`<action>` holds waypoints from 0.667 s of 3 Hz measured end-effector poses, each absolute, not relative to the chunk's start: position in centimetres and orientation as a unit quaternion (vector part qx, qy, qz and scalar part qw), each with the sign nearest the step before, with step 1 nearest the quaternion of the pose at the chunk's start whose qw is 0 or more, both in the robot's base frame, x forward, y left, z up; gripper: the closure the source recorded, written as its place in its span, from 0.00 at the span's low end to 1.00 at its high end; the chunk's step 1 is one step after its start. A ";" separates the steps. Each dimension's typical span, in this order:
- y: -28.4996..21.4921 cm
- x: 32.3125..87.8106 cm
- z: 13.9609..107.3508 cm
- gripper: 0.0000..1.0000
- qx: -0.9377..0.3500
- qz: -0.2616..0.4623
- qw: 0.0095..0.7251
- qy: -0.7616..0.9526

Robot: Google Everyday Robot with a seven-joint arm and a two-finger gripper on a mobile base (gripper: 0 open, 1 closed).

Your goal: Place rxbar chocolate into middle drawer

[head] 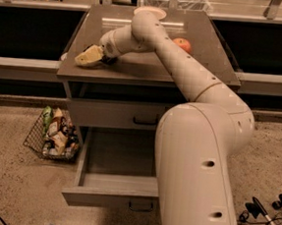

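At front-L corner of cabinet top, jaws, can't tell if clenched, middle drawer open below, red apple behind.

Dim, warm overhead light, pale glare streak along the far edge of the tabletop, gripper lit yellowish near the front left corner, dark shadow just beside it, deep shade under the front edge

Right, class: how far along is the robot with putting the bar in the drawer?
Done: the middle drawer stands open, nothing visible inside. In hand: the tool is at the front-left corner of the cabinet top; whether it holds the rxbar cannot be told. Left: carrying the bar down into the drawer.
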State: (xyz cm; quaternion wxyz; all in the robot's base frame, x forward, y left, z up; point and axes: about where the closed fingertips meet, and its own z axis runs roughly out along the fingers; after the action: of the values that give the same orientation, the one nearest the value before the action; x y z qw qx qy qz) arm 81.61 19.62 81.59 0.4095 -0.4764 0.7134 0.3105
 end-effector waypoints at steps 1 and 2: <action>18.7 81.4 81.1 0.42 -0.469 0.302 0.411 0.722; 18.7 81.5 81.5 0.64 -0.469 0.301 0.411 0.721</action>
State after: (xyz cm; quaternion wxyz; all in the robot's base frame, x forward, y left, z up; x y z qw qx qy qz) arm 81.54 18.75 81.48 0.4108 -0.4688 0.7215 0.3015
